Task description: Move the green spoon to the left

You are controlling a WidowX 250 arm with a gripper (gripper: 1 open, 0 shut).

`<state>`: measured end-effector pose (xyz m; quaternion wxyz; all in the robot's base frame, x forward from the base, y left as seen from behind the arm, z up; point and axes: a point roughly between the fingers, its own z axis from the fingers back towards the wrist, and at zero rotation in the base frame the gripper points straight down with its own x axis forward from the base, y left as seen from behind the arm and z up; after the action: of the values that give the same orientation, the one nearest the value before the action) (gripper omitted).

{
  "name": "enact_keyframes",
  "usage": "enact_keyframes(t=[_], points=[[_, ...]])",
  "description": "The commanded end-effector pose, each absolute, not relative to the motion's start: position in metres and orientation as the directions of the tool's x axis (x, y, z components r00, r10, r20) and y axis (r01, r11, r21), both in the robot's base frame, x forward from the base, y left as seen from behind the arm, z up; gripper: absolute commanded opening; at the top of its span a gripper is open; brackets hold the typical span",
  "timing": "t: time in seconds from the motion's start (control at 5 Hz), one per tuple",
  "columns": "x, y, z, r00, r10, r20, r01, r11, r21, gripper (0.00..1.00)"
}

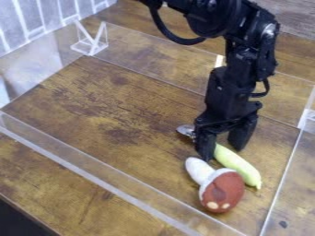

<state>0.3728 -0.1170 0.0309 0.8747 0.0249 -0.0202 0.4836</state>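
Note:
The green spoon lies on the wooden table at the lower right, its yellow-green handle pointing down-right and its silver bowl peeking out to the left of the gripper. My black gripper points straight down and stands open, its two fingers straddling the upper end of the handle, low to the table. I cannot tell whether the fingers touch the spoon. A toy mushroom with a brown-red cap and white stem lies right beside the handle, below the gripper.
Clear acrylic walls enclose the wooden table; the right wall stands close to the spoon. A clear plastic stand sits at the back left.

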Motion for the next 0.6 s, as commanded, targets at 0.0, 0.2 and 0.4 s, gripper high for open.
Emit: enact_keyframes(t=[0.0,0.2,0.4], points=[[0.386,-0.1115,0.0483,0.513,0.855,0.076,-0.856,0.516,-0.018,1.0],[0.3876,-0.11,0.0479,0.507,0.859,0.075,-0.861,0.509,-0.011,1.0],[0.3893,-0.1079,0.047,0.499,0.864,0.072,-0.866,0.501,-0.005,1.0]])
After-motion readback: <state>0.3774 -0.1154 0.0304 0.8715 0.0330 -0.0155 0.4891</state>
